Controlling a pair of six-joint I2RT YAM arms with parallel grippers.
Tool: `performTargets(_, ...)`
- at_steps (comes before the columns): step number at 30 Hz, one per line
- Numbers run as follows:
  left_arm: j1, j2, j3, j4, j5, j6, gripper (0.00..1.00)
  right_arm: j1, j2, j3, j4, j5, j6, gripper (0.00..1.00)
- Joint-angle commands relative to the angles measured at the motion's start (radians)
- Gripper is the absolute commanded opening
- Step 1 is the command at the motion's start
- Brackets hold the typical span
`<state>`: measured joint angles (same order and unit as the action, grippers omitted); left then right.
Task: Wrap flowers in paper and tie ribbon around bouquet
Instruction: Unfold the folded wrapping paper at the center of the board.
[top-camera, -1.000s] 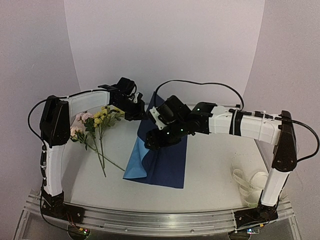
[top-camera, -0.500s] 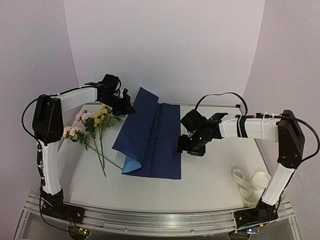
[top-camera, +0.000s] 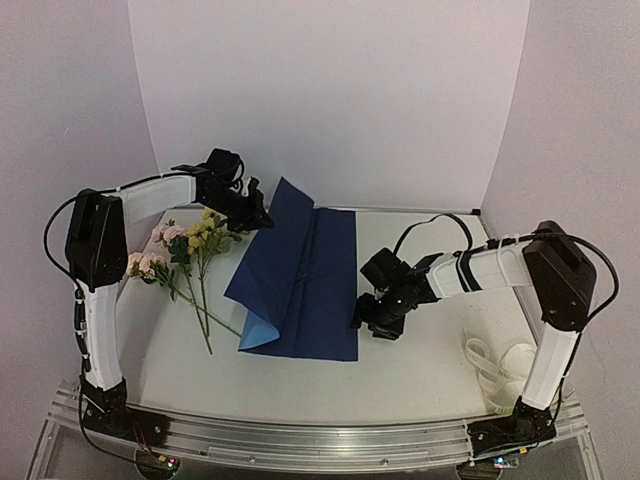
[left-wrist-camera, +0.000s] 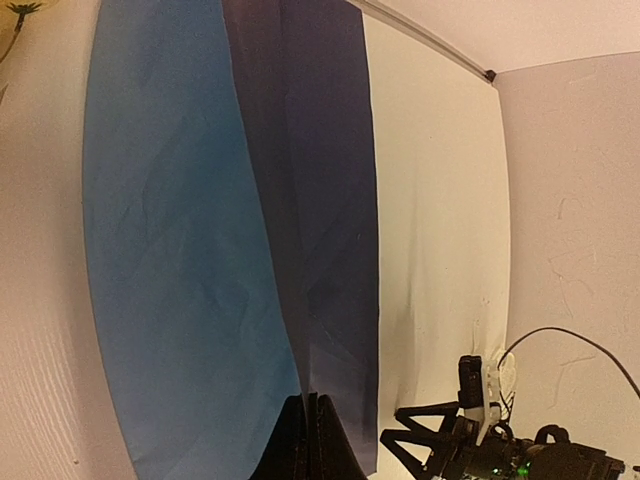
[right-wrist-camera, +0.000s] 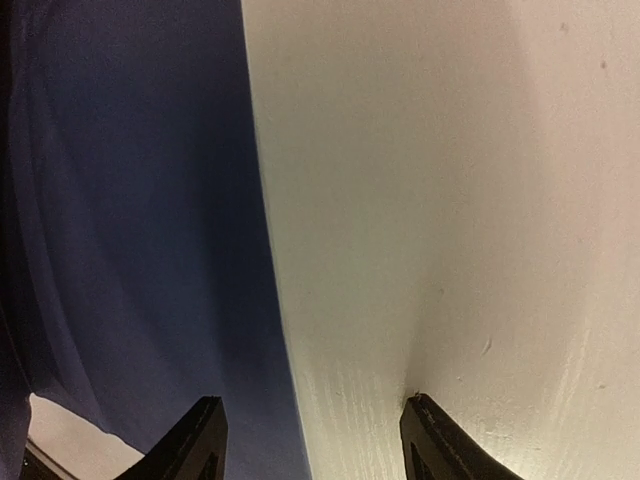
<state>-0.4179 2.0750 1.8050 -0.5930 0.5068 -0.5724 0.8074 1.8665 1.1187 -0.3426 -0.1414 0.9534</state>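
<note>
A white, matt-topped bench (top-camera: 430, 370) sits inside a pale enclosure. Behind its far edge rises a smooth white backdrop (top-camera: 330, 100), which curves forward at both sides. Outside it, pale lilac side walls (top-camera: 585, 110) stand to the left and right. A ribbed aluminium rail (top-camera: 320, 438) runs along the near edge. The light is soft and even, leaving only faint shadows on the bench top.

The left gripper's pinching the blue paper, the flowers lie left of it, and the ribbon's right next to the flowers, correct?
Not quite: the ribbon lies on the table's right side, by the right arm's base, far from the flowers. The top view shows it. The left gripper does pinch the paper, flowers to its left.
</note>
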Motion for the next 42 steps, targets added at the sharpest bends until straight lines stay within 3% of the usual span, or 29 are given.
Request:
performTargets(1,0.002,-0.04,0.009,0.025,0.018,0.012,0.0,0.001,0.02,-0.052,0.167,-0.109,0.085,0.6)
performTargets(7,0.002,-0.043,-0.013,0.038,0.023,0.01,0.0,0.002,0.025,-0.12,0.282,-0.164,0.153,0.5)
performTargets(13,0.002,-0.058,-0.051,0.067,0.03,0.001,0.0,0.002,0.008,-0.189,0.384,-0.166,0.214,0.47)
performTargets(21,0.002,-0.088,-0.098,0.09,0.034,-0.005,0.0,0.004,0.041,-0.137,0.443,-0.168,0.238,0.35)
performTargets(24,0.002,-0.101,-0.106,0.092,0.03,-0.005,0.0,0.009,0.037,-0.091,0.361,-0.117,0.188,0.31)
performTargets(31,0.002,-0.123,-0.102,0.096,0.029,-0.011,0.0,0.076,0.062,0.189,0.039,0.065,0.003,0.35)
performTargets(42,0.002,-0.128,-0.071,0.098,0.048,-0.038,0.0,0.092,0.261,0.411,-0.102,0.087,-0.047,0.36)
